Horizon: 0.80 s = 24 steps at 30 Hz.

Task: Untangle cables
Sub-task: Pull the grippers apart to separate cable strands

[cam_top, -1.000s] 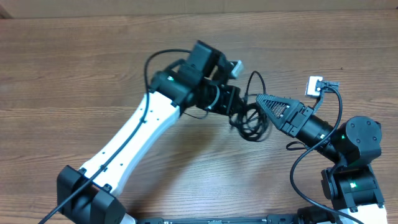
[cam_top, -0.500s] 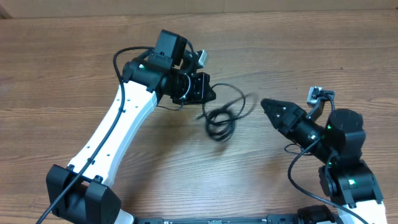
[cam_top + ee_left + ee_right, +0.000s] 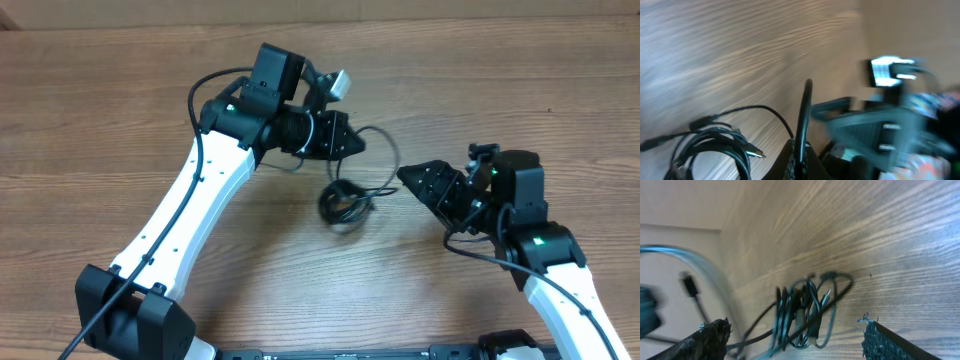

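1. I count two white arms, the left arm and the right arm, each with one end effector.
2. There is one bundle of cables: thin black cords wound into a small coil. It hangs in the air, between the two end effectors. The cords are too tangled for me to count.
3. One strand arcs out of the coil and up to the left end effector.
4. The left end effector's jaws are together, clamped on that strand. The left wrist view shows the strand rising from between them, though that view is blurred.
5. The right end effector has its fingers wide apart and holds nothing. In its wrist view the coil shows in the air between them. From overhead it sits just right of the coil, and I cannot tell if a strand touches it.
6. I can make out at least one plug end, at the coil's edge.
7. There is one counter, of brown wood grain.
8. Room: a pale wall shows past the counter's edge in the right wrist view.
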### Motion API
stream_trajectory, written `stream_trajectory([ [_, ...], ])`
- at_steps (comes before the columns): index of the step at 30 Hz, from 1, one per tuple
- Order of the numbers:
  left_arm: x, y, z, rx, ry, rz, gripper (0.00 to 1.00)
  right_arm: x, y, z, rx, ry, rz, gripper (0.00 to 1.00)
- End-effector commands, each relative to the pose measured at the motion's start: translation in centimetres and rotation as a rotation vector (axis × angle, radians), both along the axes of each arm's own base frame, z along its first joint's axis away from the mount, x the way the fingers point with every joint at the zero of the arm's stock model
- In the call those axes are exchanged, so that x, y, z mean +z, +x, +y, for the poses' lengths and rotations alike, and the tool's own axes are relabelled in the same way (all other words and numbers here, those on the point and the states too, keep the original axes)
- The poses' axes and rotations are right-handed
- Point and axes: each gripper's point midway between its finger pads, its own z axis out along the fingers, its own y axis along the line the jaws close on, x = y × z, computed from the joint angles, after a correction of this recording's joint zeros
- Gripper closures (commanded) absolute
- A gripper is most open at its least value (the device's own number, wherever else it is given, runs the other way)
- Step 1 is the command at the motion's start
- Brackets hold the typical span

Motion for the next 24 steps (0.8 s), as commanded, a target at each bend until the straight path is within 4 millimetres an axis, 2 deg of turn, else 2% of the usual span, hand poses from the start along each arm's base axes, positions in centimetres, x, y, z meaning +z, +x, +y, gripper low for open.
stream_trajectory([
  [1,6.7,0.7,0.4,0.067,-0.114,-0.082,0.96,0.9,-0.4,1.6,0.097,0.062,-0.009,0.14],
  [3,7.1,2.5,2.1,0.237,-0.088,-0.024,0.96,1.7,-0.8,2.5,0.171,0.091,-0.050,0.14],
  [5,7.7,3.4,3.1,0.333,-0.101,0.027,0.96,2.8,-1.2,3.3,0.239,0.135,-0.091,0.14],
  [9,7.9,3.5,3.3,0.391,-0.128,0.102,0.96,4.9,-2.2,4.8,0.351,0.235,-0.143,0.15],
  [12,8.0,3.1,2.7,0.399,-0.141,0.142,0.96,5.7,-2.8,5.3,0.397,0.276,-0.159,0.17],
  [16,8.0,3.1,2.1,0.413,-0.141,0.147,0.96,5.6,-3.0,5.7,0.411,0.264,-0.162,0.21],
  [24,8.8,2.2,-0.2,0.410,-0.182,0.195,0.96,4.3,-2.9,7.6,0.356,0.181,-0.127,0.23],
])
